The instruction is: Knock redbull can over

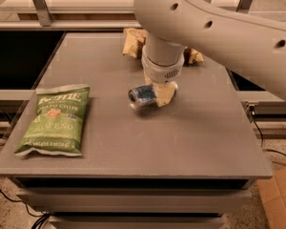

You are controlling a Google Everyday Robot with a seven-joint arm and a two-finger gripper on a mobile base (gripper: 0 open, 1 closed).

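Redbull can (142, 97) lies tipped w/ gripper (163, 93) at its 3 o'clock end, grip can't tell; if clamped, pulling away could drag/roll it across table (181, 142).

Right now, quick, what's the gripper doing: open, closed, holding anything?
Gripper: low over the table, against the redbull can lying on its side; open, closed or holding cannot be told.

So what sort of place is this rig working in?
Probably a lab or test area: a grey table staged with a Kettle chip bag and a redbull can on its side, a cardboard box and loose cables on the floor. The end effector is at the can.
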